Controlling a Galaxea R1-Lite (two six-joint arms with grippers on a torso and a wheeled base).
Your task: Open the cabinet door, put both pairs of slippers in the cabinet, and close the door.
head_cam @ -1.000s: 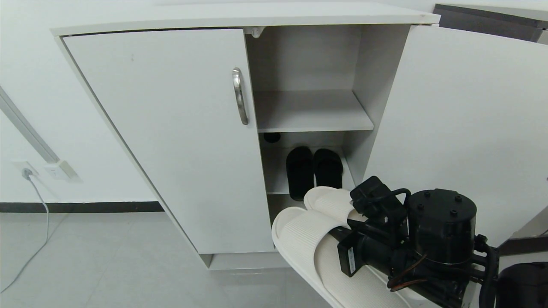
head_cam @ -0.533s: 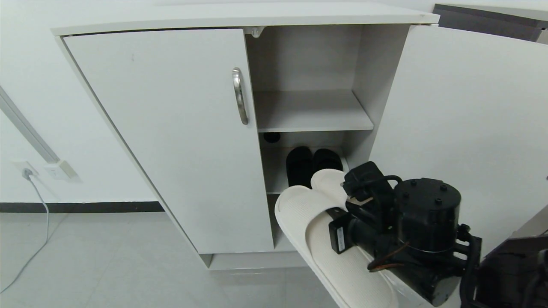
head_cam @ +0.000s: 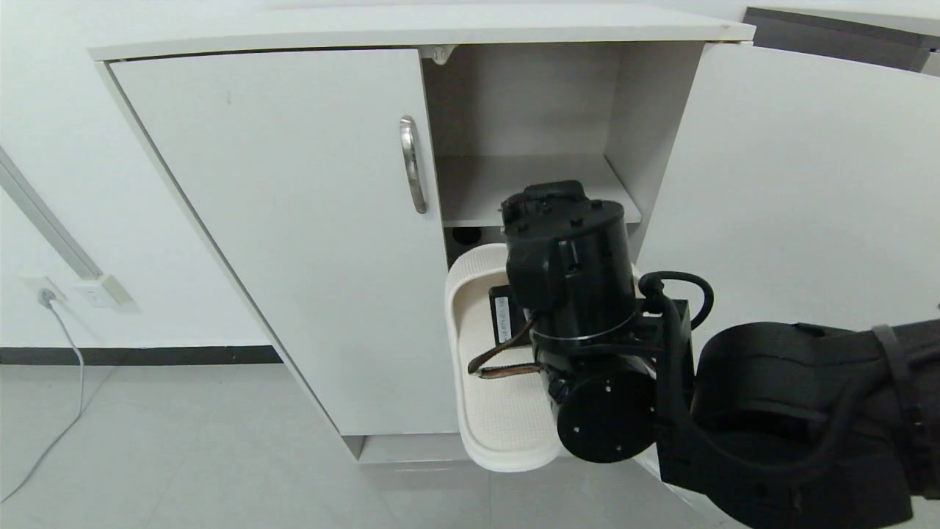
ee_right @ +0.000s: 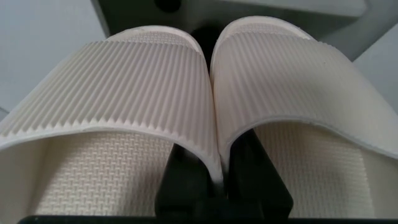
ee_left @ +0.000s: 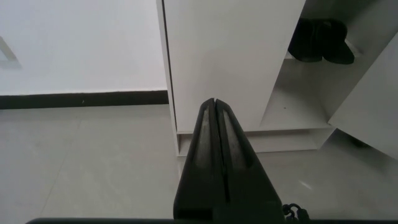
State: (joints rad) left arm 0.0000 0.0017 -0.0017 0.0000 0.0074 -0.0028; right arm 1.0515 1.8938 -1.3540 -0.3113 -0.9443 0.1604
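The white cabinet [head_cam: 411, 29] has its right door [head_cam: 793, 184] swung open and its left door [head_cam: 279, 220] closed. A pair of white slippers [head_cam: 481, 360] hangs at the mouth of the lower compartment, toes toward the inside. My right gripper [ee_right: 214, 177] is shut on both white slippers [ee_right: 143, 81], pinching their inner straps together. My right wrist [head_cam: 580, 294] hides the lower shelf in the head view. The black slippers [ee_left: 320, 40] lie side by side on that lower shelf. My left gripper [ee_left: 214, 106] is shut on nothing, low over the floor in front of the cabinet.
The upper shelf [head_cam: 514, 191] is bare. A metal handle [head_cam: 413, 165] runs down the closed door's edge. A wall socket with a cable [head_cam: 48, 297] is at the left. Grey floor [head_cam: 183, 455] lies open before the cabinet.
My right arm has risen and moved forward to the lower compartment with the white slippers, turning them and now covering the black slippers.
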